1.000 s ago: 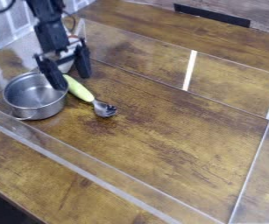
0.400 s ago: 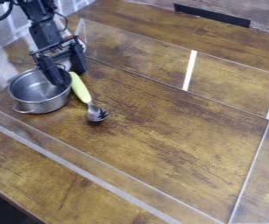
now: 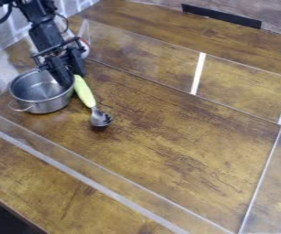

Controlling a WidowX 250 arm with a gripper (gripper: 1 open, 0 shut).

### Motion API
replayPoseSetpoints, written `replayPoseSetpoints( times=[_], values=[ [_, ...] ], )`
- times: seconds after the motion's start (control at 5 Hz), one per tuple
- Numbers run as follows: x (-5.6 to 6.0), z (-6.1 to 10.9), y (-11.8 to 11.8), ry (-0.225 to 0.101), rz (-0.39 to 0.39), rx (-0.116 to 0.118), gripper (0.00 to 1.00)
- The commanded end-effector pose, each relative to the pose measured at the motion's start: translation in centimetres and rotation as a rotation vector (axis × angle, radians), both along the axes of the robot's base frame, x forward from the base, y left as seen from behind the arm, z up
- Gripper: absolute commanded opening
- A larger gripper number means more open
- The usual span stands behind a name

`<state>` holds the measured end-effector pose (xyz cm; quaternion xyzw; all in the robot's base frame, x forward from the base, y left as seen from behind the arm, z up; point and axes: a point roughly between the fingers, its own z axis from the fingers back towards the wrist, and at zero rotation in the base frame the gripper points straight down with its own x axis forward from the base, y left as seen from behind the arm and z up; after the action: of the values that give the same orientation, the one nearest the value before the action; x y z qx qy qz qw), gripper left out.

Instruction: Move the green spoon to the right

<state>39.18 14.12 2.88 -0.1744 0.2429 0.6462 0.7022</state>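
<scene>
Yellow-green plastic makes the thick handle of the green spoon (image 3: 86,98), which lies flat on the counter (image 3: 167,137) just to the right of the steel pot (image 3: 40,90). The handle is rounded and smooth, and it runs down and to the right from its upper end to a small shiny metal bowl that rests on the wood. The counter is dark brown wood with a worn, streaked grain, and clear plastic walls (image 3: 200,73) stand on it like a low box around the work area.

The pot is round and shallow, of dull silver metal, and its rim lies close beside the handle of the spoon. The black gripper (image 3: 60,66) comes down from the upper left, and its dark fingers (image 3: 57,68) stand at the upper end of the handle. The fingers look narrow, drawn near to each other, but they are dark and overlap in the view, so I cannot tell if they pinch the handle or only stand around it.
</scene>
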Motion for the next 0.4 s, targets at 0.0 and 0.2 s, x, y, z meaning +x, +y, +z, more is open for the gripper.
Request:
replayPoseSetpoints(
  times=[0.0,0.2],
  values=[
    [-0.37,2.05,-0.85,-0.034,-0.039,-0.01,0.0],
    [-0.94,2.13,-1.33,-0.025,-0.074,-0.042,0.0]
  ],
)
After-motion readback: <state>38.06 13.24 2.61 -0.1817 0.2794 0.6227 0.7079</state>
